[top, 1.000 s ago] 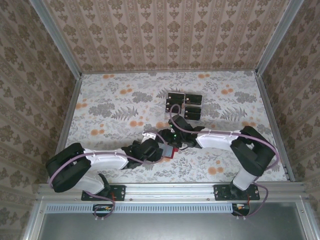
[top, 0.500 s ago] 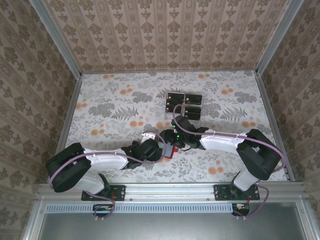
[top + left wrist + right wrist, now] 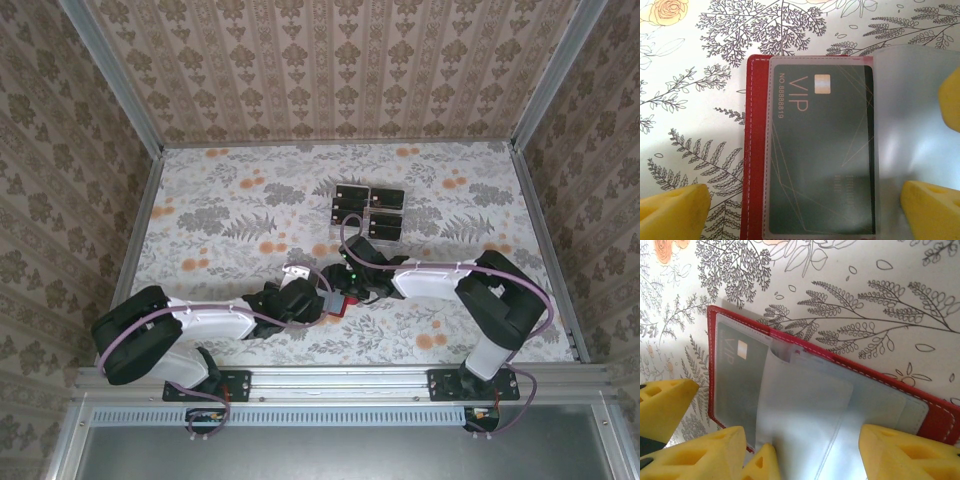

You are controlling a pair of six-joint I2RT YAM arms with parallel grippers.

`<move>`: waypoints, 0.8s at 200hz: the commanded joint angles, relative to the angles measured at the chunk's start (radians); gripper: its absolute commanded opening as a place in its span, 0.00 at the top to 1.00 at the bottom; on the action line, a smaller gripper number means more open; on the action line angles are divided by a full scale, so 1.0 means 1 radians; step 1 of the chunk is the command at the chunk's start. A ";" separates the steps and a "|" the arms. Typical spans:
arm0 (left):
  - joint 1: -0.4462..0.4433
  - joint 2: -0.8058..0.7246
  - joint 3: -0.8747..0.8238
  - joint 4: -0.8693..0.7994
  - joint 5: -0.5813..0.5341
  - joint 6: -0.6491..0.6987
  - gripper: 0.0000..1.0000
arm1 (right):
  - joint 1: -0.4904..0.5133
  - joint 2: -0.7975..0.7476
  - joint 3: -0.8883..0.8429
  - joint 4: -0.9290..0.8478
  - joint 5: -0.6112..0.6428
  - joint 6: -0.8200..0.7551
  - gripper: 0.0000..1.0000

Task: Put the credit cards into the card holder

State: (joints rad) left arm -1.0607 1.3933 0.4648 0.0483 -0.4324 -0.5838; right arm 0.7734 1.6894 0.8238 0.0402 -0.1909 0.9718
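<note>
Counting one dark card (image 3: 820,150) sleeved in the red leather wallet (image 3: 756,150), we see several black rectangular cards (image 3: 386,198) waiting, left pincer (image 3: 802,205) and right pincer (image 3: 810,452) apart.

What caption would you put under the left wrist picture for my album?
A black VIP card sits inside a clear pocket of the red wallet, between yellow fingertips.

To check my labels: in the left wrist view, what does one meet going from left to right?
yellow fingertip → red card holder edge → VIP credit card in its pocket → clear sleeve flap
</note>
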 commanded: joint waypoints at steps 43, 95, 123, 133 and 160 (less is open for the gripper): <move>-0.007 -0.135 -0.023 -0.071 -0.026 -0.021 0.00 | -0.004 0.066 0.023 0.010 -0.033 -0.016 0.37; -0.006 -0.316 -0.043 -0.154 -0.072 -0.051 0.00 | -0.002 0.047 0.040 0.014 -0.063 -0.016 0.37; 0.001 -0.400 -0.059 -0.215 -0.111 -0.082 0.00 | 0.012 0.011 0.061 -0.020 -0.058 -0.021 0.37; 0.005 -0.432 -0.061 -0.241 -0.123 -0.095 0.00 | 0.019 0.004 0.077 -0.035 -0.058 -0.024 0.37; 0.022 -0.511 -0.076 -0.298 -0.145 -0.130 0.00 | 0.033 0.033 0.151 -0.087 -0.066 -0.042 0.37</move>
State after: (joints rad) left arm -1.0573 0.9432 0.4095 -0.1562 -0.5220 -0.6571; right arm 0.7902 1.7233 0.8932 0.0223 -0.2295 0.9630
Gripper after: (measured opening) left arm 0.997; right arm 0.633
